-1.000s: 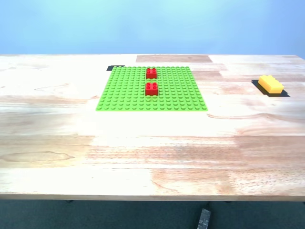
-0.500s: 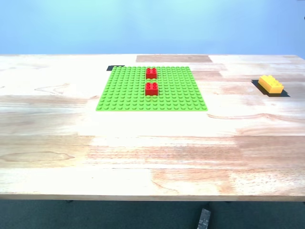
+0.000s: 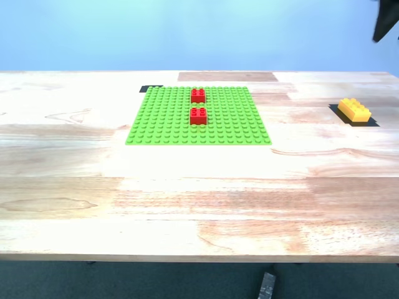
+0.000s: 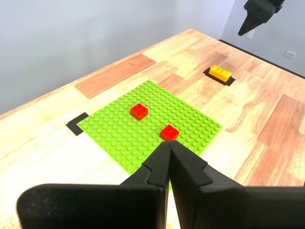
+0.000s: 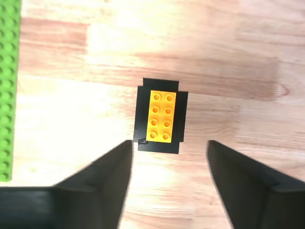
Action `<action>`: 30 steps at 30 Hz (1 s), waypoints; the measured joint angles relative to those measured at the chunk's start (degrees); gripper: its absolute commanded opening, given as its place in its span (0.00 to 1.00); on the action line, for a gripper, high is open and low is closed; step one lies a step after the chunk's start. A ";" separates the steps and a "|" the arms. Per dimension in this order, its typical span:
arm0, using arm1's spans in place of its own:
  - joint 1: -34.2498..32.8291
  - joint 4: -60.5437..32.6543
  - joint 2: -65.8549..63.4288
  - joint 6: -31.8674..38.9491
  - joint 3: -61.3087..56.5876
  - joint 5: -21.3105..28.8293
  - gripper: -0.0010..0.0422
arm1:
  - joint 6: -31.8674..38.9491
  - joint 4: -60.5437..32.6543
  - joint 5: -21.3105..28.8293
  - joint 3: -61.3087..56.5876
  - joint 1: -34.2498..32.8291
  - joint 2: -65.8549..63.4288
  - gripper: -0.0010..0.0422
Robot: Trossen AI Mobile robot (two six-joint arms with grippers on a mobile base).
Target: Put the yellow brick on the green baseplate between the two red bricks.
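The yellow brick (image 3: pixel 353 109) lies on a black patch at the exterior view's right, apart from the green baseplate (image 3: pixel 162 121). The two red bricks (image 3: pixel 197 95) (image 3: pixel 198 115) stand on the plate in one line with a small gap between them. My second gripper (image 5: pixel 169 145) is open and empty, high above the yellow brick (image 5: pixel 160 116); it shows as a dark shape (image 3: pixel 385 22) at the exterior view's top right. My first gripper (image 4: pixel 169 143) is shut and empty, raised well short of the plate (image 4: pixel 119 133).
A black tape mark (image 3: pixel 149 89) sits at the plate's far corner on the exterior view's left. A darker wood patch (image 3: pixel 227 76) lies behind the plate. The wooden table (image 3: pixel 187 205) is broad, with its front edge near the camera.
A dark part of my second arm has come into the exterior view's top right corner. The bricks and the plate have not moved.
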 measured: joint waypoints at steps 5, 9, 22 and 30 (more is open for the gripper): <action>-0.02 -0.04 -0.09 0.00 0.00 0.00 0.02 | -0.39 0.61 -0.22 -1.27 -0.66 4.72 0.67; -0.02 -0.04 -0.11 0.00 0.00 0.00 0.02 | -1.29 2.38 -0.02 -1.90 -0.74 8.41 0.67; -0.07 -0.07 -0.11 0.00 -0.02 0.00 0.02 | -1.62 7.85 -0.13 -2.12 -0.59 17.27 0.67; -0.37 -0.04 -0.11 0.02 -0.09 -0.02 0.02 | -1.33 12.31 -0.96 -4.81 0.24 18.29 0.61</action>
